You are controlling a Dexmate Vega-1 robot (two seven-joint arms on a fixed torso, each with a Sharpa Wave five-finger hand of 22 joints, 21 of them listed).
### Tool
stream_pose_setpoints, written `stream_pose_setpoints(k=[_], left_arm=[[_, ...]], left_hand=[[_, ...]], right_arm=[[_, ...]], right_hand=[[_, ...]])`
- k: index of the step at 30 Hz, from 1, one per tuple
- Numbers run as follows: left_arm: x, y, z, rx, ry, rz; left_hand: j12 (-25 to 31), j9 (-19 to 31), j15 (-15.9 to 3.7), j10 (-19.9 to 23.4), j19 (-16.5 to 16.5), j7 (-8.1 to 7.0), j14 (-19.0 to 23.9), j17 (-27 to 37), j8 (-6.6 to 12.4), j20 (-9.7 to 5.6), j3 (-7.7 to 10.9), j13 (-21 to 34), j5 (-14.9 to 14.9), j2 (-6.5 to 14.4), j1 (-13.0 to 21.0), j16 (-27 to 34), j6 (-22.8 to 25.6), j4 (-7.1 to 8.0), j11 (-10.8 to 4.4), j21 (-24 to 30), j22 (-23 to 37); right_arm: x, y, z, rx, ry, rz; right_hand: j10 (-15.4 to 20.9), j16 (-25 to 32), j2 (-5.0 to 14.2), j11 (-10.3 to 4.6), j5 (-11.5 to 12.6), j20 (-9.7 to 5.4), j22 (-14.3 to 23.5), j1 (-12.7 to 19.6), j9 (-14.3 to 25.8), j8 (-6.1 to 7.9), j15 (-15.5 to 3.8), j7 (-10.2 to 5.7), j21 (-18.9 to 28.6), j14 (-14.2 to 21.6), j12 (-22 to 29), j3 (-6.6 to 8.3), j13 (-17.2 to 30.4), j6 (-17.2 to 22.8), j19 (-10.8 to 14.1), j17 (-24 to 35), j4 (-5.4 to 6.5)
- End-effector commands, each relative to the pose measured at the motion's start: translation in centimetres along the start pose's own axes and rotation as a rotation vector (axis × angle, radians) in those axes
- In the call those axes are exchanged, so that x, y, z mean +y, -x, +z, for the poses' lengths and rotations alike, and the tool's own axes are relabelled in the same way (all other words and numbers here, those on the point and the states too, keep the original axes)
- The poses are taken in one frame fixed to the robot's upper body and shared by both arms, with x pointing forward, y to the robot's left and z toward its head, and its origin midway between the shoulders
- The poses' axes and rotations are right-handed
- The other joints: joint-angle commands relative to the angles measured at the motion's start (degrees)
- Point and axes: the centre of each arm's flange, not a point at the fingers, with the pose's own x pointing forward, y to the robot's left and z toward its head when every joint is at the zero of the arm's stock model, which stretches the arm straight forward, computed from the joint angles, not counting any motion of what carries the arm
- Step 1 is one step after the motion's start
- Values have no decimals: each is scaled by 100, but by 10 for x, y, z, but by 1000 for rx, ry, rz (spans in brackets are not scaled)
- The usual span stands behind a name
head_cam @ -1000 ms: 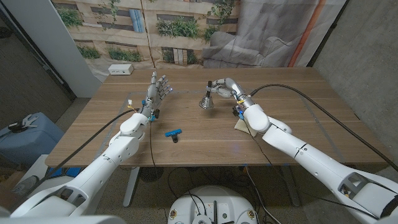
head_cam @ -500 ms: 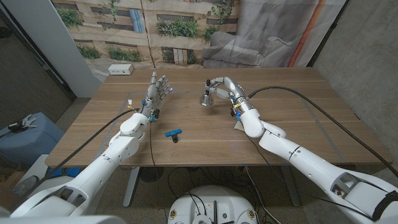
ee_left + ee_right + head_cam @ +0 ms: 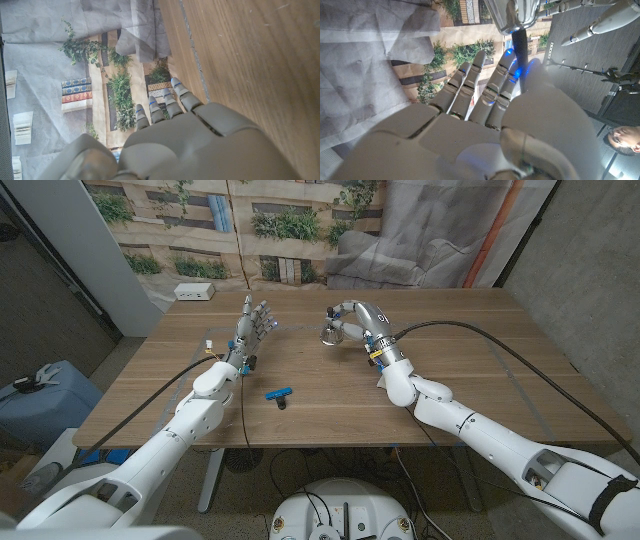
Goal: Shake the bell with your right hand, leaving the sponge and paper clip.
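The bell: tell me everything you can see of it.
The bell is small, with a shiny silver metal body and a dark handle. The right hand holds it by the handle toward the table's far side; in the right wrist view the fingers close round the handle, the body beyond the fingertips. It is lifted off the table.

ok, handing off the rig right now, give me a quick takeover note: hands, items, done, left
Right hand grips the bell by its dark handle, lifted and tilted over the far middle of the table.
Left hand holds nothing, fingers apart, over the table's left side.
Paper clip, blue, lies untouched near the front middle. Sponge not identifiable.
Done: bell picked up.
Left: shake it, set it down.
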Motion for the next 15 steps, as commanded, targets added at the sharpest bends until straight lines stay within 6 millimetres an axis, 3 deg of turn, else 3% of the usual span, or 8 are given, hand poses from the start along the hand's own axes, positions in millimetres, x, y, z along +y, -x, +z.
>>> stream_pose_setpoints(k=[1,10,15], left_arm=[[0,0,0,0,0,0],[0,0,0,0,0,0],[0,0,0,0,0,0]], left_hand=[[33,25,-564,18,45,-35,51,27,33,3,1,30,40,45,16,32,-1,39,-29,40,32],[33,25,-562,18,43,-35,50,27,32,2,1,30,39,45,16,32,-3,39,-47,39,32],[32,25,-559,17,44,-35,51,27,32,6,1,30,40,45,16,32,-3,39,-47,40,32]], right_arm=[[3,4,3,-43,80,-83],[6,5,6,-36,107,-105],[4,0,0,27,-18,-29]], right_hand=[[2,38,-3,-4,13,-268,17,-7,12,3,-827,-55,4,81,-8,-6,14,46,56,51,-29],[16,25,-24,-7,13,-289,16,-41,12,7,-808,-64,-12,75,-5,-29,13,71,15,52,-28],[7,8,-8,-4,12,-303,15,-106,12,-2,-790,-58,-12,82,-14,-41,6,59,11,46,5]])
